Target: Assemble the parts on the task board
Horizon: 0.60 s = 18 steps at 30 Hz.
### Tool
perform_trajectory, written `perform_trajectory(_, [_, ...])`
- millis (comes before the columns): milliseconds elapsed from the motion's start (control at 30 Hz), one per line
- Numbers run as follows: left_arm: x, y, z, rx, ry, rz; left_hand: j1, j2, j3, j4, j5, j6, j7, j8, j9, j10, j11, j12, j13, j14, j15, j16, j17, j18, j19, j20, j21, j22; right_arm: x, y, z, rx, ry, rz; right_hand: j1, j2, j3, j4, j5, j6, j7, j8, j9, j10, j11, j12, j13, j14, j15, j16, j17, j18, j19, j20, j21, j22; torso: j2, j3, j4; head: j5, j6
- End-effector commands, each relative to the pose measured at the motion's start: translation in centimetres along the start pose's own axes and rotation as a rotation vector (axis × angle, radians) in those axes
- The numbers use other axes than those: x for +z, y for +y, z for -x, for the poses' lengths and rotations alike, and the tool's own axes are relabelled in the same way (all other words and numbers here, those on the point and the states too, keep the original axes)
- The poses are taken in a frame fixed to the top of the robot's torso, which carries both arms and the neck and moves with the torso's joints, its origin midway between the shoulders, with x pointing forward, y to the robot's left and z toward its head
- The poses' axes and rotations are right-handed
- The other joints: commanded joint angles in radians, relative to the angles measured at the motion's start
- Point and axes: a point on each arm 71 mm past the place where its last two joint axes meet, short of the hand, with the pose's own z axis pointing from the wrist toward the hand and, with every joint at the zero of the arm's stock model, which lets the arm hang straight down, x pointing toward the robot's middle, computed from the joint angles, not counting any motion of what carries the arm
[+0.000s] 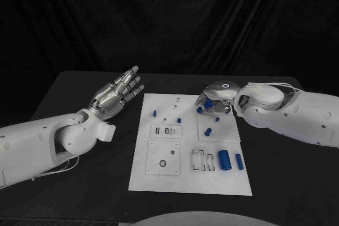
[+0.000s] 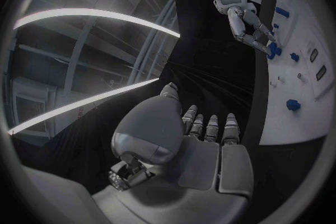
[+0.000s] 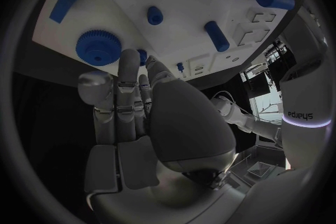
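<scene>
On task board point(image 1: 189, 184), large blue cylinder point(image 1: 225, 160) lies lengthwise, along board's long side.

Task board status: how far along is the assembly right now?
Early, by the look of it. On the white task board, two blue cylinders still lie loose near the empty rectangular slots, and a blue gear sits behind the plate. The right hand reaches down over the far parts; whether it grips one is unclear. The left hand is open, off the board.

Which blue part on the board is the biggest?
The thick blue cylinder lying near the board's front right corner. It is wider and longer than the slimmer blue rod beside it and the small blue pieces farther back.
</scene>
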Motion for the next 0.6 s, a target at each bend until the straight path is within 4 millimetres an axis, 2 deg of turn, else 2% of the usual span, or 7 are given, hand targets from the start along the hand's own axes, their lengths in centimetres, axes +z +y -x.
perform_trajectory(33, [0.11, -0.23, -0.19, -0.006, 0.02, -0.021, 0.01, 0.0, 0.007, -0.002, 0.008, -0.003, -0.002, 0.002, 0.0, 0.0, 0.007, -0.007, -0.001, 0.0, -0.004, -0.004, -0.001, 0.009, 0.001, -0.003, -0.003, -0.002, 0.06, 0.02, -0.09, -0.008, -0.002, 0.007, 0.009, 0.001, 0.01, -0.001, 0.006, 0.008, 0.0, 0.0, 0.001, 0.005, 0.003, -0.008, -0.001, 0.0, 0.005, 0.005, 0.002, -0.011, -0.001, 0.005, 0.007, 0.004, 0.005, -0.0018, 0.0026, -0.003, 0.002])
perform_trajectory(100, [0.12, -0.21, -0.2, -0.007, 0.022, -0.019, 0.013, 0.0, 0.008, -0.003, 0.014, -0.003, -0.001, 0.002, 0.0, 0.0, 0.009, -0.007, -0.001, 0.0, -0.003, -0.004, -0.001, 0.009, 0.001, -0.002, -0.003, -0.002, 0.11, 0.02, -0.12, -0.008, -0.001, 0.007, 0.007, 0.001, 0.021, 0.0, 0.007, 0.021, 0.003, 0.005, 0.003, 0.007, 0.004, -0.008, 0.0, -0.001, 0.008, 0.009, 0.004, -0.011, -0.004, 0.007, 0.009, 0.008, 0.006, -0.0018, 0.0029, -0.003, 0.002])
perform_trajectory(167, [0.12, -0.2, -0.2, -0.008, 0.023, -0.017, 0.015, 0.0, 0.009, -0.003, 0.016, -0.003, 0.0, 0.003, 0.0, 0.0, 0.01, -0.007, -0.001, 0.0, -0.003, -0.004, -0.001, 0.009, 0.001, -0.001, -0.003, -0.002, 0.18, -0.01, -0.16, -0.009, 0.002, 0.006, 0.004, -0.001, 0.03, 0.002, 0.007, 0.034, 0.004, 0.01, 0.004, 0.008, 0.004, -0.009, 0.0, -0.003, 0.008, 0.012, 0.006, -0.01, -0.006, 0.008, 0.012, 0.012, 0.008, -0.0025, 0.0058, -0.007, 0.006])
perform_trajectory(300, [0.13, -0.19, -0.16, -0.007, 0.023, -0.016, 0.02, 0.0, 0.011, -0.004, 0.025, -0.002, 0.001, 0.003, 0.0, 0.0, 0.011, -0.007, -0.001, 0.0, -0.001, -0.004, -0.001, 0.009, 0.001, 0.001, -0.003, -0.002, 0.3, -0.09, -0.22, -0.01, 0.005, 0.003, -0.002, -0.005, 0.05, 0.005, 0.004, 0.073, 0.008, 0.023, 0.01, 0.007, 0.004, -0.011, 0.0, -0.006, 0.009, 0.018, 0.008, -0.01, -0.01, 0.009, 0.017, 0.021, 0.006, -0.0034, 0.0058, -0.008, 0.004])
perform_trajectory(433, [0.11, -0.19, -0.1, -0.006, 0.021, -0.015, 0.025, -0.001, 0.014, -0.005, 0.035, -0.001, 0.004, 0.003, 0.0, 0.0, 0.012, -0.007, -0.001, 0.0, 0.0, -0.004, -0.001, 0.009, 0.001, 0.003, -0.003, -0.002, 0.52, -0.15, -0.26, -0.012, 0.004, 0.004, -0.004, -0.007, 0.06, 0.005, 0.005, 0.088, 0.013, 0.028, 0.012, 0.007, 0.005, -0.011, 0.0, -0.008, 0.01, 0.021, 0.01, -0.011, -0.012, 0.011, 0.02, 0.026, 0.003, -0.0041, 0.0023, -0.007, 0.005])
perform_trajectory(600, [0.17, -0.15, -0.09, -0.008, 0.024, -0.013, 0.031, -0.001, 0.017, -0.006, 0.047, 0.002, 0.008, 0.004, 0.001, 0.0, 0.014, -0.007, -0.001, 0.0, 0.0, -0.004, -0.001, 0.009, 0.001, 0.005, -0.003, -0.002, 0.74, -0.24, -0.45, -0.013, 0.009, 0.003, -0.005, -0.009, 0.074, 0.004, 0.006, 0.101, 0.017, 0.029, 0.013, 0.012, 0.008, -0.009, 0.0, -0.008, 0.015, 0.025, 0.012, -0.014, -0.01, 0.014, 0.031, 0.042, 0.002, -0.0042, 0.0017, -0.008, 0.006])
